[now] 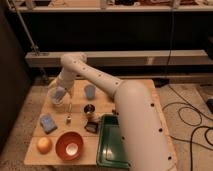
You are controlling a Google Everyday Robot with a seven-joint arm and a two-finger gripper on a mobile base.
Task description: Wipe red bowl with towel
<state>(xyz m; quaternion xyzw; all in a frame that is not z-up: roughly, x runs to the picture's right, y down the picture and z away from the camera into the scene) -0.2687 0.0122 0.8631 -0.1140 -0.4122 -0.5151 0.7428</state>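
A white, thick-jointed robot arm (125, 107) is reaching from the lower right corner across a pale wooden slatted table (80, 128) toward its far left part. The arm's pale beige gripper (57, 95) is hanging just above the table's left side, near the far edge. The gripper is spread wide and is not pinching anything.

The round red bowl (69, 146) is sitting at the table's near edge, left of centre, well apart from the gripper. Something pale is lying inside it. A round orange fruit (44, 145) is resting just beside the bowl, on its left. A blue rectangular pad (48, 122), either cloth or sponge, is lying flat between the fruit and the gripper.

A light blue plastic cup (90, 91) is standing upright near the middle of the table, to the right of the gripper. A small dark metal cup (90, 109) is standing just in front of it. A small dark object (91, 126) is sitting nearer still, touching or almost touching the corner of a dark green rectangular tray (112, 147). The arm is partly covering the tray's right side. Black cables (192, 120) are trailing over the floor on the right.
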